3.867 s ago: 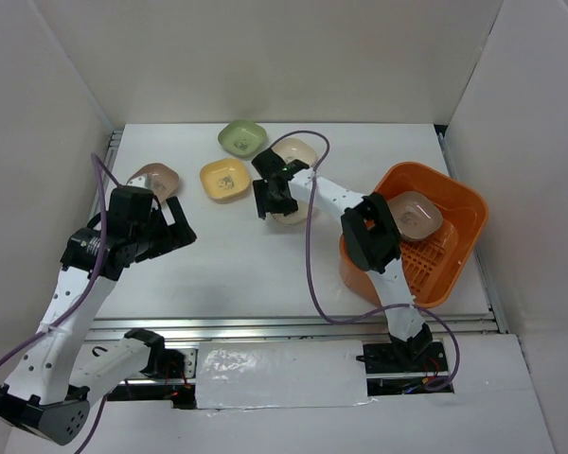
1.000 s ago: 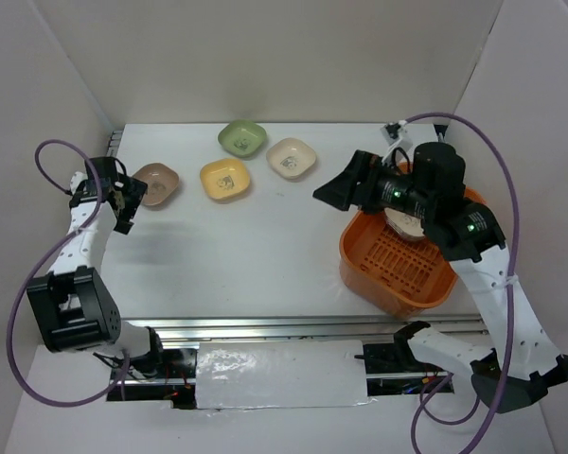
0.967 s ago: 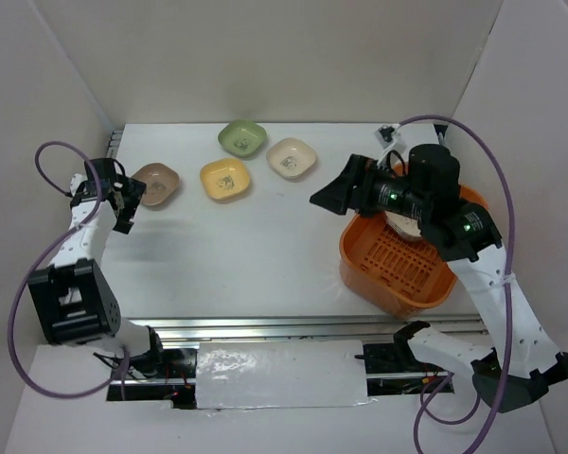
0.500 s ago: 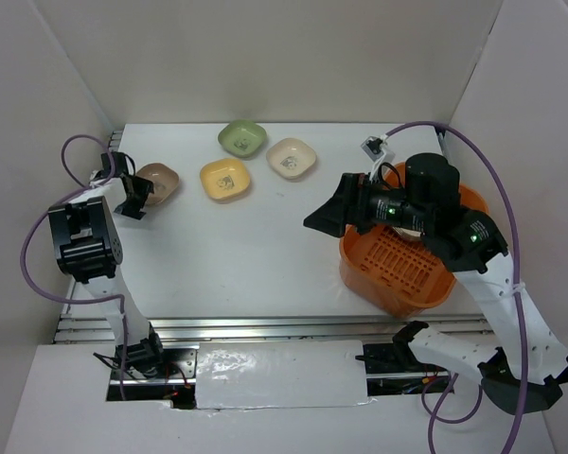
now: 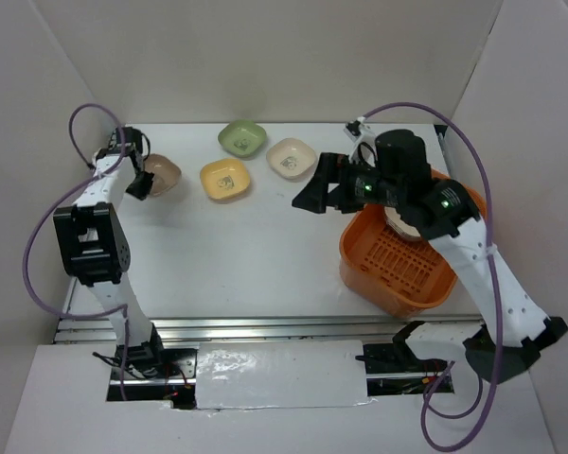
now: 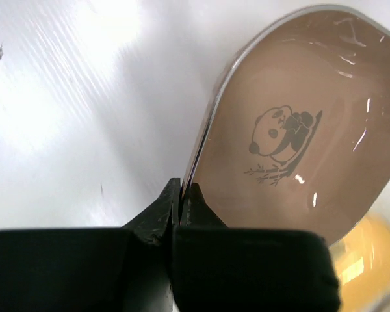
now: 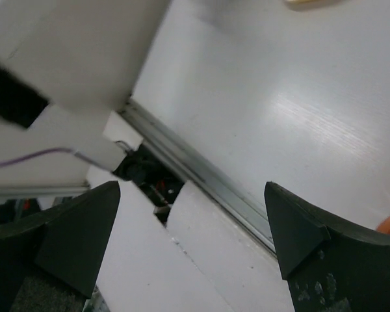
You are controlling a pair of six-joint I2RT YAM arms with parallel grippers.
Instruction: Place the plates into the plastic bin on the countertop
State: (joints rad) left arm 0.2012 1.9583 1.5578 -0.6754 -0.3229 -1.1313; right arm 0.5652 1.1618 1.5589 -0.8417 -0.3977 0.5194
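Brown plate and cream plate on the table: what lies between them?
The yellow plate lies between them, as the top external view shows.

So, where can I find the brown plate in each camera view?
Top external: brown plate at the far left, by the left gripper.
Left wrist: brown plate fills the upper right, rim pinched by the gripper.
Right wrist: not in it.
Shared landmark: the yellow plate beside it.
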